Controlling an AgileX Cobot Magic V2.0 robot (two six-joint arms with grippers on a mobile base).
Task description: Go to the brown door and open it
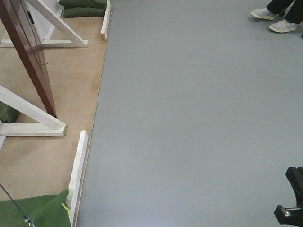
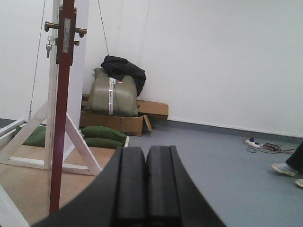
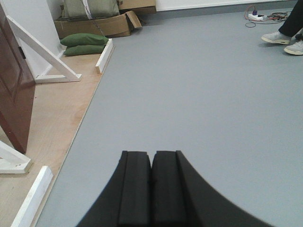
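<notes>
The brown door (image 1: 28, 52) stands in a white wooden frame (image 1: 33, 124) on a plywood base at the left. In the left wrist view I see the door (image 2: 63, 118) edge-on, with brass handles (image 2: 80, 32) and a hanging key (image 2: 49, 47) near the top. In the right wrist view the door (image 3: 14, 90) is at the far left. My left gripper (image 2: 145, 151) is shut and empty, well short of the door. My right gripper (image 3: 152, 156) is shut and empty over the grey floor. Part of the right arm (image 1: 292, 198) shows at the lower right of the front view.
Green sandbags (image 1: 84, 7) weigh the frame at the back, another (image 1: 35, 213) at the front left. White skirting boards (image 1: 78, 170) edge the plywood. A cardboard box with a grey case (image 2: 115, 94) stands by the wall. A person's shoes (image 1: 274, 19) are at the far right. A power strip (image 2: 258, 144) lies by the wall.
</notes>
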